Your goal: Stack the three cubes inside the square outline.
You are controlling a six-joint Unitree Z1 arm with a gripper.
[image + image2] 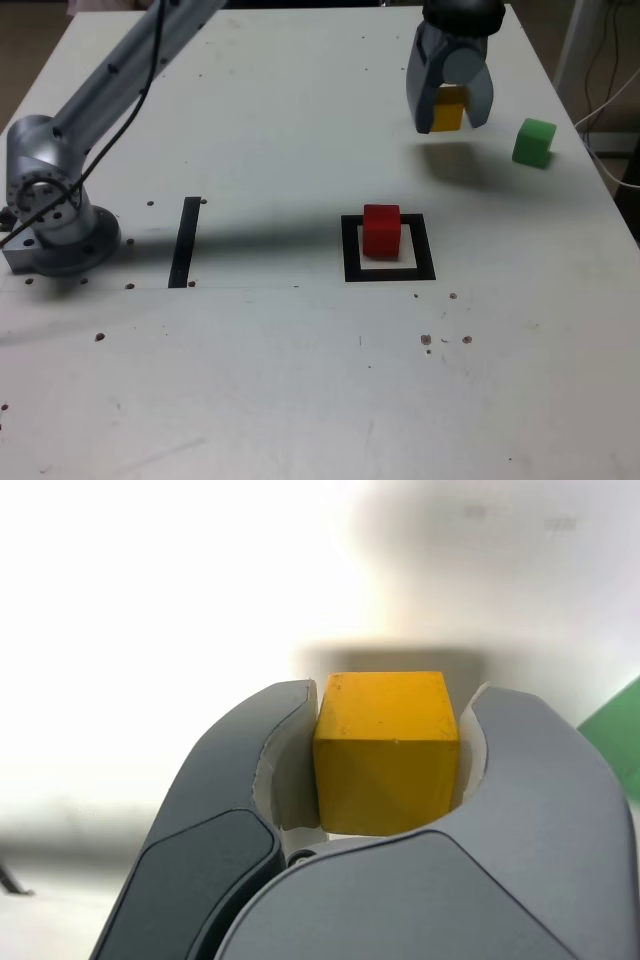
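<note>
- Arm (108,95): grey tube, black cable alongside.
- Base (66,240): rounded grey housing, dark round foot.
- Tool (388,755): grey curved fingers, dark seam lines, pale inner pads (290,775).

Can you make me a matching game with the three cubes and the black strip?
Things:
1. red cube
2. yellow cube
3. green cube
4. straight black strip

Where they are:
A. held between the jaws, above the table
B. by itself, between the arm's base and the square outline in the exterior view
C. inside the square outline
D. near the table's edge at the exterior view's right

Right pairs: 1-C, 2-A, 3-D, 4-B
</note>
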